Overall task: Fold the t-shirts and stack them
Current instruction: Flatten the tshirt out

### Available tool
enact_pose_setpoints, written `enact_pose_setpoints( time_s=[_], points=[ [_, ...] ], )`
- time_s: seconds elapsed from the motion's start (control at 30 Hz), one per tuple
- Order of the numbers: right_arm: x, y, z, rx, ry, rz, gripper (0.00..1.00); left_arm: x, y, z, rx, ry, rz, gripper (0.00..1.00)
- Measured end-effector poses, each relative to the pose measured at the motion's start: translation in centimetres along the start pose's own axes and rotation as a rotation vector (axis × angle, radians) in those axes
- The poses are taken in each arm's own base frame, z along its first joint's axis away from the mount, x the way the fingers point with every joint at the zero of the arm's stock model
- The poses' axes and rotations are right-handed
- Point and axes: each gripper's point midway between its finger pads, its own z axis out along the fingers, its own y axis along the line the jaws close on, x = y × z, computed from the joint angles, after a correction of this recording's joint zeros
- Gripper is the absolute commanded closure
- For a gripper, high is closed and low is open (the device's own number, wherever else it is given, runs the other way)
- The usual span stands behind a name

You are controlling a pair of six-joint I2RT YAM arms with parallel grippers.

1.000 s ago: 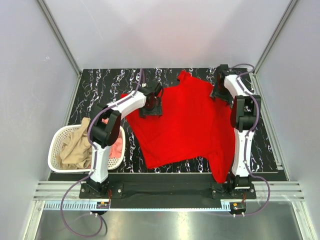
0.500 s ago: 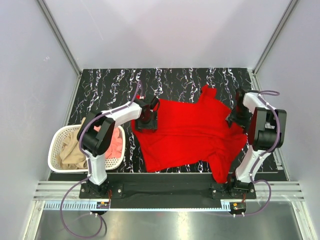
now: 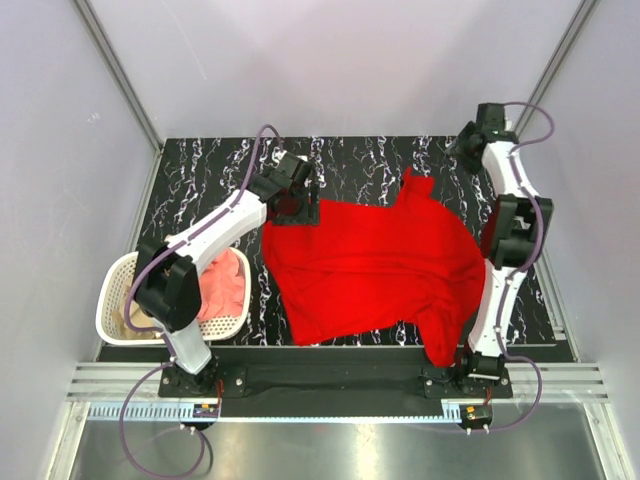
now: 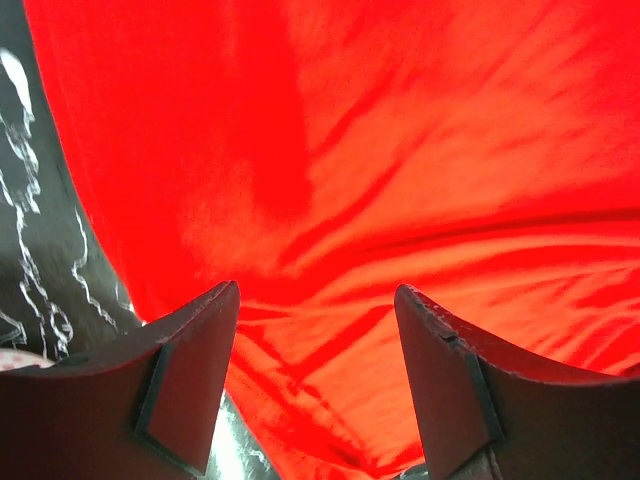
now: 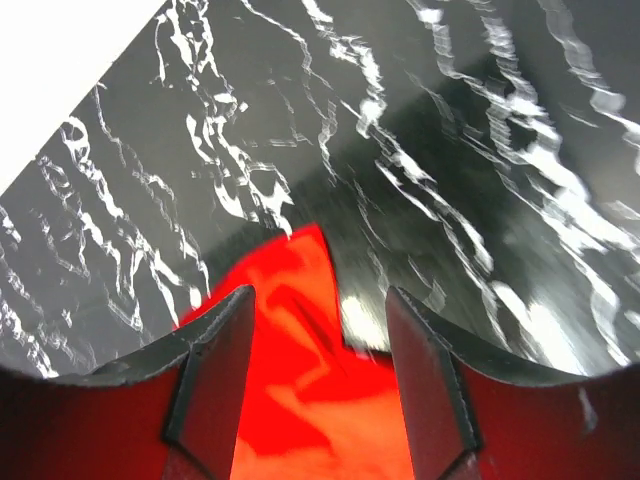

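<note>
A red t-shirt [image 3: 375, 265] lies spread and wrinkled on the black marbled table, one sleeve pointing to the back [image 3: 413, 186]. My left gripper [image 3: 290, 190] is open above the shirt's back left corner; the left wrist view shows red cloth [image 4: 400, 180] below the parted fingers. My right gripper [image 3: 468, 143] is open and empty, raised at the back right, beyond the shirt. In the right wrist view the red sleeve tip [image 5: 300, 300] lies below between the fingers.
A white basket [image 3: 115, 300] at the left front holds pink [image 3: 225, 290] and beige clothes. The shirt's right part drapes around the right arm's base [image 3: 445, 340]. Bare marbled table [image 3: 380, 155] shows at the back. Grey walls enclose the table.
Both grippers have let go of the shirt and moved up and toward the back. The shirt was dragged toward the front before that and now lies still.
</note>
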Motion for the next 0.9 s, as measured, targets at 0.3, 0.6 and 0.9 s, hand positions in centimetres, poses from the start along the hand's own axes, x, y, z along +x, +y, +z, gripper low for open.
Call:
enact_pose_setpoints(
  time_s=[0.3,0.6,0.9],
  points=[
    [5.8,0.4,8.4,-0.040,0.156,-0.008,0.49,-4.3,0.7,-1.3,0.002,-0.104,-0.036,0.33],
    [5.8,1.0,8.5,-0.070,0.153,-0.022,0.53,-4.4,4.0,-0.2,-0.053,-0.095,-0.089,0.34],
    [6.6,1.3,9.3,-0.091,0.178,-0.027,0.55,-5.5,6.6,-0.1,-0.088,-0.109,-0.143,0.34]
  ],
)
